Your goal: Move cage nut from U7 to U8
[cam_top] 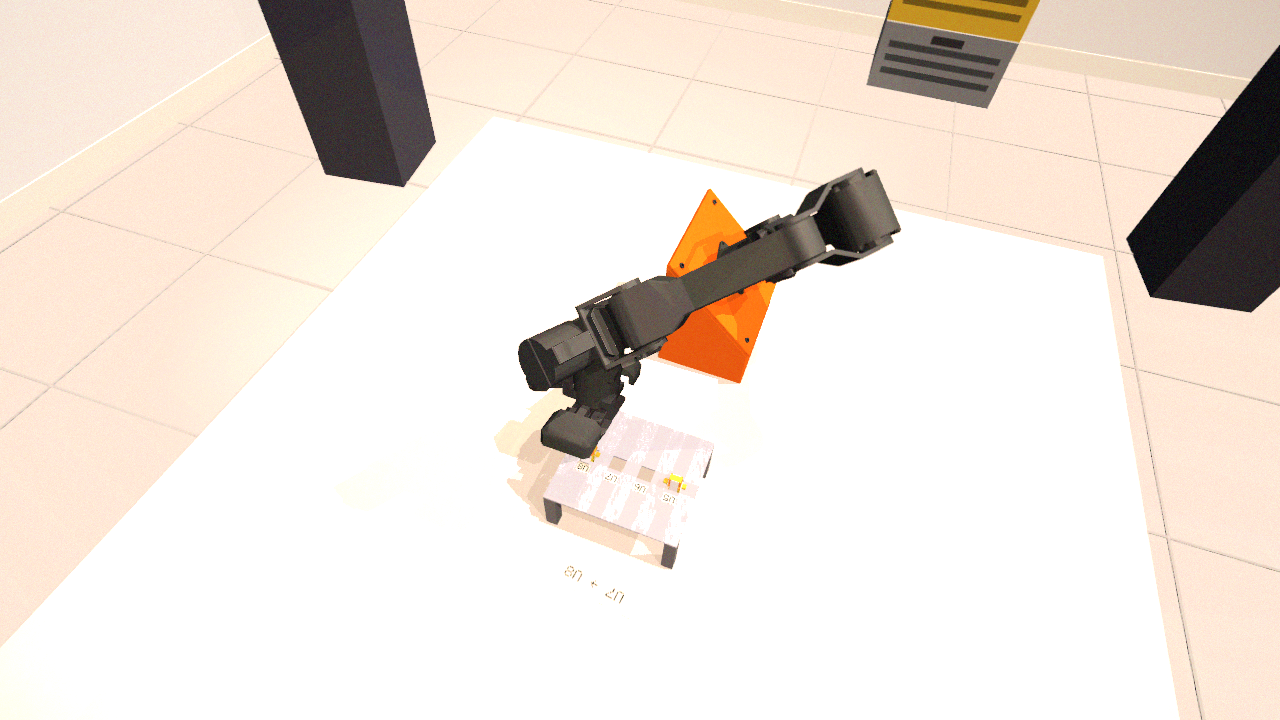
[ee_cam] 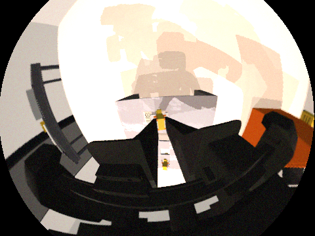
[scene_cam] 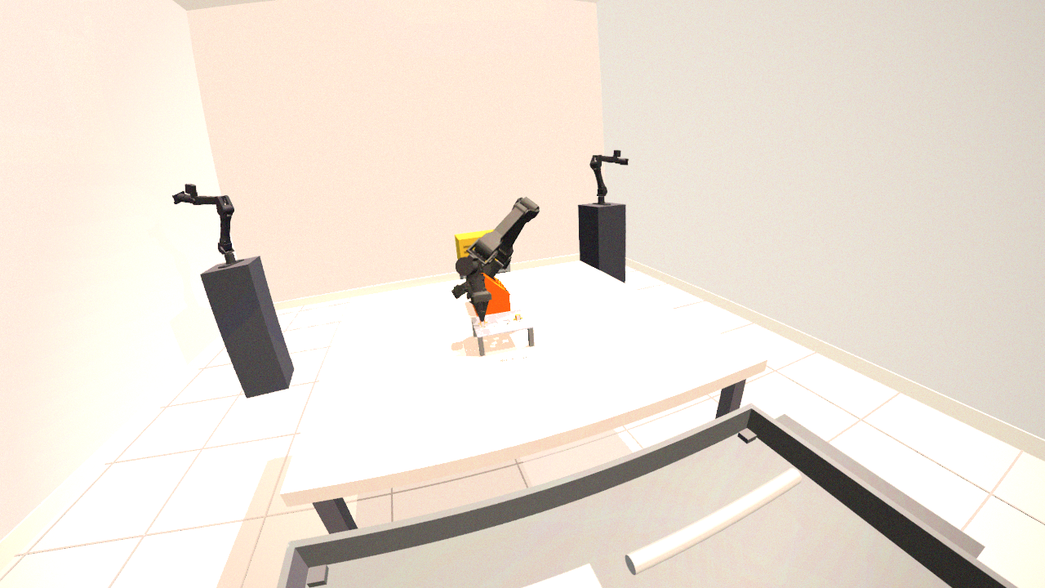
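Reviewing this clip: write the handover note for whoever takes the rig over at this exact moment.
Tool: shut on a cage nut, at hole U8 of the rail plate.
Other nut: at U5.
Done: nut is off U7, which looks open, and is at U8.
Not confirmed: whether it is clipped in square with both wings open underneath; these views do not show it.
Left: check or finish the seating, let go, move the tool away, leave the U5 nut alone.
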Controlling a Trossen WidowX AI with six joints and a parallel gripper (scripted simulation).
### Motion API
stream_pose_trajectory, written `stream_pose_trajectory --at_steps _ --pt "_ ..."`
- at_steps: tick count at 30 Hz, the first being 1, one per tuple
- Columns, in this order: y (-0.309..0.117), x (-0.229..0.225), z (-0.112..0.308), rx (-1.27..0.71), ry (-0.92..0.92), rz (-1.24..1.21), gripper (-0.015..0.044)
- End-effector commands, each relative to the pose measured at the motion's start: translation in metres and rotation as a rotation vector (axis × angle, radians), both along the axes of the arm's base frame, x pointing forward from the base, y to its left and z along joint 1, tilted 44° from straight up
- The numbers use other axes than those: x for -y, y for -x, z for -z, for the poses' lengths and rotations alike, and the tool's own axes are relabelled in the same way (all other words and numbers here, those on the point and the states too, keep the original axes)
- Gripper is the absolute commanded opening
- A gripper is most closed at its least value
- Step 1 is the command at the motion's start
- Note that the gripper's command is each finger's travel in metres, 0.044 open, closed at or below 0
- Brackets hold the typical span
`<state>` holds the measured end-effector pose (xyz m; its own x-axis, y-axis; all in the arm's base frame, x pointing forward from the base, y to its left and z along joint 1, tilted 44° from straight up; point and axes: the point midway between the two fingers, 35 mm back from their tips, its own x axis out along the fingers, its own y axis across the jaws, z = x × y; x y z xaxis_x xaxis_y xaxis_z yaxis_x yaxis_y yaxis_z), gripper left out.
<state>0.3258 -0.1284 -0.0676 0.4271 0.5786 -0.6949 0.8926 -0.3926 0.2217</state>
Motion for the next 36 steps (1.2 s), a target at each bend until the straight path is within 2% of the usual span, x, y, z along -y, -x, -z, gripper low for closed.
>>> stream_pose_trajectory --at_steps 1,36 --pt "0.0018 -0.0016 0.0007 0.001 -0.006 0.009 0.0026" --pt "0.0037 -0.0026 0.0014 0.031 0.0 0.038 0.0026"
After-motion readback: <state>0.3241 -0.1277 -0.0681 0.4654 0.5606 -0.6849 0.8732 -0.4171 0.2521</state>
